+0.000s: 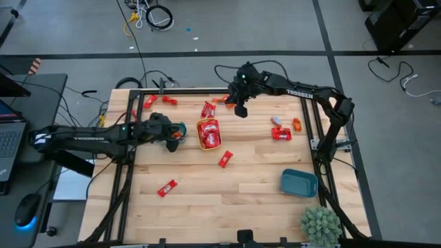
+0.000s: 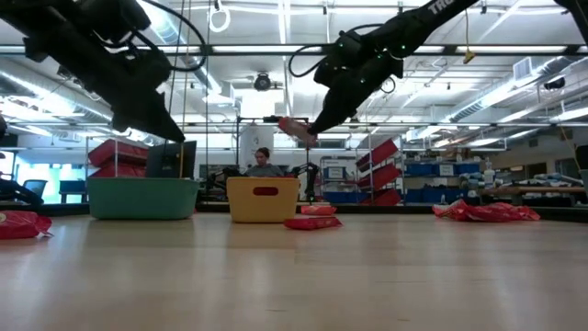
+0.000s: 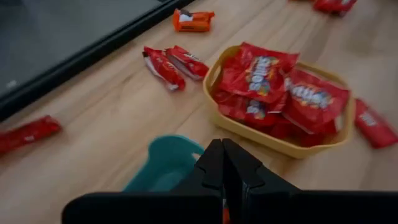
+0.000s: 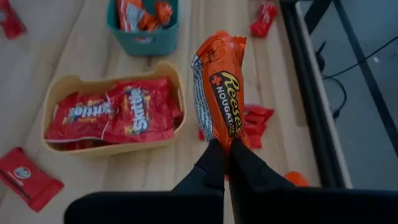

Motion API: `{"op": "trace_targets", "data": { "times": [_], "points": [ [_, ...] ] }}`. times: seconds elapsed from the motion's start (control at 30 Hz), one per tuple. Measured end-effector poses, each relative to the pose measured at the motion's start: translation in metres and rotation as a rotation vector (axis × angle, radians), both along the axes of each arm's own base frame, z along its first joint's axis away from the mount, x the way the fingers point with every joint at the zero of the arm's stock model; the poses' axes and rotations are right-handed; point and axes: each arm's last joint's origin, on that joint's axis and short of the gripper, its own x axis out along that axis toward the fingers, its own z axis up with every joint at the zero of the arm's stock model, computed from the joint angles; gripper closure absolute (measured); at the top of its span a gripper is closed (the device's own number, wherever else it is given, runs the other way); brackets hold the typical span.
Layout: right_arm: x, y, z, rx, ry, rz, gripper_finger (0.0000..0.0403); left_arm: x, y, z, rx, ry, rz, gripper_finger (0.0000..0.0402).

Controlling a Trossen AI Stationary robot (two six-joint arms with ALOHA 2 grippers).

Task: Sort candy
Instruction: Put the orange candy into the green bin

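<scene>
Robotics laboratory within a large open industrial hall: pale butcher-block wooden table (image 1: 227, 186) on a black metal frame, standing on a grey concrete floor (image 1: 275, 27) strewn with loose black cables (image 1: 158, 17). Behind it, long fluorescent ceiling strips (image 2: 514, 87), red tilted storage bins (image 2: 381, 156) on racks, blue shelved bins (image 2: 441, 170), and a seated person (image 2: 265, 164) at a distant workstation.

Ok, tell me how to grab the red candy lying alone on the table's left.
Grip the red candy across its narrow middle, from straight above: it lies flat and slanted on the table, so turn the fingers square to its long sides. The right gripper holds an orange candy.
</scene>
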Motion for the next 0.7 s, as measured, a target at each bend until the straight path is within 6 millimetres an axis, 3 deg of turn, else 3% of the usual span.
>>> {"op": "trace_targets", "data": {
  "times": [0.3, 0.47, 0.7],
  "points": [
    [0.015, 0.023, -0.009, 0.020, -0.046, 0.020, 0.0402, 0.002, 0.012, -0.001, -0.083, -0.018, -0.092, 0.0401],
    [0.022, 0.033, -0.007, -0.015, -0.069, 0.063, 0.0402, 0.006, 0.016, -0.012, -0.170, 0.031, -0.082, 0.0401],
    [0.014, 0.017, -0.008, -0.040, -0.049, 0.012, 0.0402, 0.020, 0.032, -0.034, -0.258, 0.153, 0.025, 0.0401]
  ]
}}
